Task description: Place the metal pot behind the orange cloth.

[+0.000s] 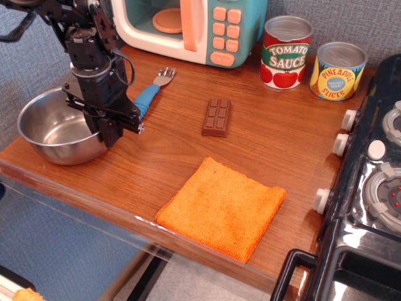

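Observation:
The metal pot (53,128), a shiny round steel bowl, is at the table's left end and reaches out to the left edge. My gripper (110,133) comes down from above with its black fingers closed over the pot's right rim, one finger inside and one outside. The pot looks empty. I cannot tell whether it rests on the wood or hangs just above it. The orange cloth (220,208) lies flat near the front edge, well to the right of the pot and gripper.
A blue-handled fork (154,88) lies just right of the gripper. A chocolate bar (217,116) lies behind the cloth. A toy microwave (188,28), a tomato sauce tin (286,52) and a pineapple tin (338,71) stand at the back. A black stove (369,188) is at the right.

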{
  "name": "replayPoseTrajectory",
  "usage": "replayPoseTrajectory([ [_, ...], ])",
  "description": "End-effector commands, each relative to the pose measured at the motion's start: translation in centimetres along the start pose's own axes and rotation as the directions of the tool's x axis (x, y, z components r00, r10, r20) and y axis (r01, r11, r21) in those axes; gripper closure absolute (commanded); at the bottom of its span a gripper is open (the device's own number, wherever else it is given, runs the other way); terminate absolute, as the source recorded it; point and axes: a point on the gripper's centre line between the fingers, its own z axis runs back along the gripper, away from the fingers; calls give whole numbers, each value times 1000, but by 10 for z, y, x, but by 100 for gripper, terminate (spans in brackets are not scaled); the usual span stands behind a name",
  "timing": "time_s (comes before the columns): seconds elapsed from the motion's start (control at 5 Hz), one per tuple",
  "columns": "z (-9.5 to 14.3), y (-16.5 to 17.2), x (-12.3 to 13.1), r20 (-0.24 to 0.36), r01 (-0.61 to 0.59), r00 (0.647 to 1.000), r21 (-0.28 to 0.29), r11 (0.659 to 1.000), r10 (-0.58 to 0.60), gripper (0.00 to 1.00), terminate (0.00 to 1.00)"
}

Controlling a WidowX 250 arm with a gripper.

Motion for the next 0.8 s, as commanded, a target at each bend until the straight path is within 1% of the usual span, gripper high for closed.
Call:
replayPoseTrajectory([
  [0.0, 74, -74, 41, 75, 216, 974, -2, 976, -215, 100, 0],
  [0.2, 88, -125, 58, 78, 330, 941, -8, 944, -329, 100, 0],
  [0.4, 89, -176, 80, 81, 439, 896, -10, 899, -436, 100, 0],
  [0.6, 76, -227, 96, 64, 497, 866, -7, 868, -495, 100, 0],
])
